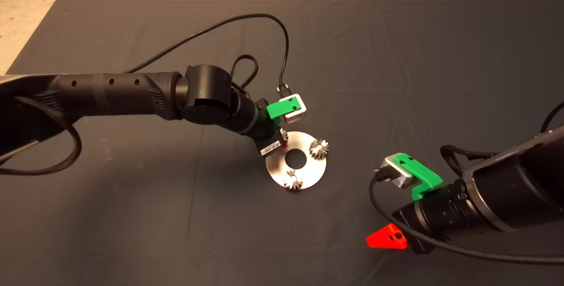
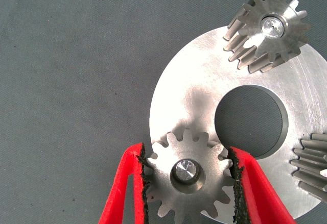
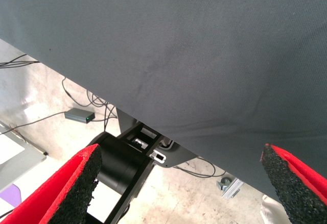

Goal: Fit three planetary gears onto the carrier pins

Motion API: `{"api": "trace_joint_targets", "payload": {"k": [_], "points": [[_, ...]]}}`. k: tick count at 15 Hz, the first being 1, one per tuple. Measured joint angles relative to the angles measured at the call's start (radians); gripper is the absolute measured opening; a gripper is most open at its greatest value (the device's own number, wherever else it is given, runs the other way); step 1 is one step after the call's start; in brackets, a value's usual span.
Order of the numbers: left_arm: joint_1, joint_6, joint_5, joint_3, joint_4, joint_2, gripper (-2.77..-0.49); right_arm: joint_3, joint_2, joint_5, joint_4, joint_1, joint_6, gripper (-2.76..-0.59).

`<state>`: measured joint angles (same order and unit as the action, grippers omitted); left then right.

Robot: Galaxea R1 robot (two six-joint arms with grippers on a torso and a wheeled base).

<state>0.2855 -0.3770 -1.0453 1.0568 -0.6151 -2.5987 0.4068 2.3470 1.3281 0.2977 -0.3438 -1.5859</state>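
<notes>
The left end effector [image 2: 188,175] grips the third gear [image 2: 187,178], not yet seated on its pin [image 2: 184,171] at the disc [image 2: 194,99] rim mid-counter; the other two gears [image 2: 268,30] sit on theirs. Next move, likely: release it onto the pin and lift straight up (without dragging the gear). The right end effector [image 3: 179,183] waits open near the counter's front edge; a small label on the left wrist is unreadable.
</notes>
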Motion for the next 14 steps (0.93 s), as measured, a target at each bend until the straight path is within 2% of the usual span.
{"api": "trace_joint_targets", "payload": {"k": [6, 8, 13, 14], "points": [[0.000, 0.000, -0.002, -0.011, -0.003, 0.003, -2.54, 0.000, 0.000, 0.000, 0.000, 0.000, 0.000, -1.02], [0.000, 0.000, -0.002, -0.012, -0.003, 0.004, -2.43, 0.000, 0.000, 0.000, 0.000, 0.000, 0.000, -1.02], [0.000, 0.000, 0.001, -0.012, -0.003, 0.005, -2.33, 0.000, 0.002, 0.000, 0.000, 0.000, 0.000, -1.02], [0.000, -0.001, 0.005, -0.012, -0.001, 0.006, -2.24, 0.000, 0.002, 0.000, 0.000, 0.000, 0.000, -1.02]]}}
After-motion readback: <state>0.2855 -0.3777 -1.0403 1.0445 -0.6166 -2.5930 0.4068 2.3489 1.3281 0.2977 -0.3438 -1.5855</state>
